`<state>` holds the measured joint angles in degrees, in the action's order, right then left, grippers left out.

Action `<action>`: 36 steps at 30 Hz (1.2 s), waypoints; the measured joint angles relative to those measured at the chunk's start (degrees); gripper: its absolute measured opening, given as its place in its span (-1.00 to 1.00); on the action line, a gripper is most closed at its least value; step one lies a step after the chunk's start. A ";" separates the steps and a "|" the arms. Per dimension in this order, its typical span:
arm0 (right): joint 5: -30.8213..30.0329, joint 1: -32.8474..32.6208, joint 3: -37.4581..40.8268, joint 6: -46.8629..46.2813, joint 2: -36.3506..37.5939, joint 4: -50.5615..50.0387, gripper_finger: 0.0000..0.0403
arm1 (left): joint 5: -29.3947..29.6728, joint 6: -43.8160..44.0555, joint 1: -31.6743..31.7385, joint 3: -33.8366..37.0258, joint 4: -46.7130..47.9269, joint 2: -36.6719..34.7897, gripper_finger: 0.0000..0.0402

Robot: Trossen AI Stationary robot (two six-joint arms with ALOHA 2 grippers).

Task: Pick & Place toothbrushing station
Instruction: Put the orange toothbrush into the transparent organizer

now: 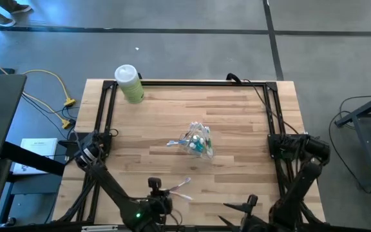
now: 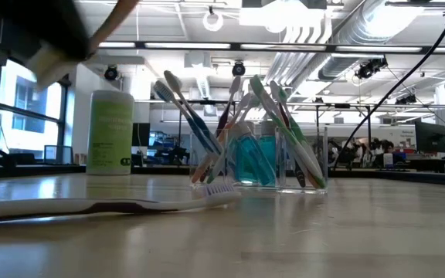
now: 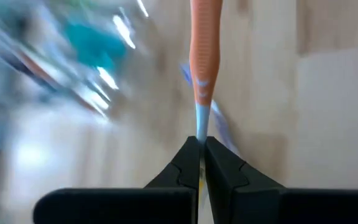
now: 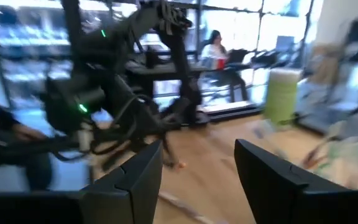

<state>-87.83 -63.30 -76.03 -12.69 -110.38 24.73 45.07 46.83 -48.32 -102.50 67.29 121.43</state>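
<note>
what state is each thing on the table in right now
left gripper: shut on the orange toothbrush
right gripper: open, empty
clear cup: upright, holding toothbrushes and teal tubes
white toothbrush: lying flat on the table
green bottle: capped

Two dark arms on a black frame

Left arm [image 1: 118, 193] and right arm [image 1: 301, 177] are black, jointed; a green light glows near the left wrist; fingers [image 4: 263, 180] are flat, angular, matte black wedges.
</note>
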 joint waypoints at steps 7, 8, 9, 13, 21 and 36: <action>18.54 1.57 -0.02 -16.07 4.79 -7.91 -0.04 | 24.81 -11.80 -3.28 -0.05 -0.33 0.19 -0.99; 22.30 2.50 -0.02 -18.78 5.01 -9.59 -0.04 | 26.76 -13.07 -3.48 -0.07 -0.77 0.49 -0.99; 25.84 3.55 -0.02 -21.35 5.08 -11.08 -0.04 | 28.48 -14.27 -3.55 -0.09 -1.16 0.69 -0.99; 34.55 7.89 -0.02 -28.68 5.09 -15.42 -0.04 | 33.10 -20.42 -3.61 -0.09 -2.81 1.95 -0.99; 43.63 13.70 -0.02 -39.02 5.09 -19.51 -0.04 | 36.94 -39.42 -3.51 -0.13 -8.93 5.89 -0.99; 57.87 23.15 0.00 -50.44 5.09 -31.52 -0.04 | 39.13 -56.49 -1.94 -0.13 -18.52 7.58 -0.99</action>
<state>-29.96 -40.15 -76.03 -63.13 -105.30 -6.79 84.20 -9.66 -50.26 -102.63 48.76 129.01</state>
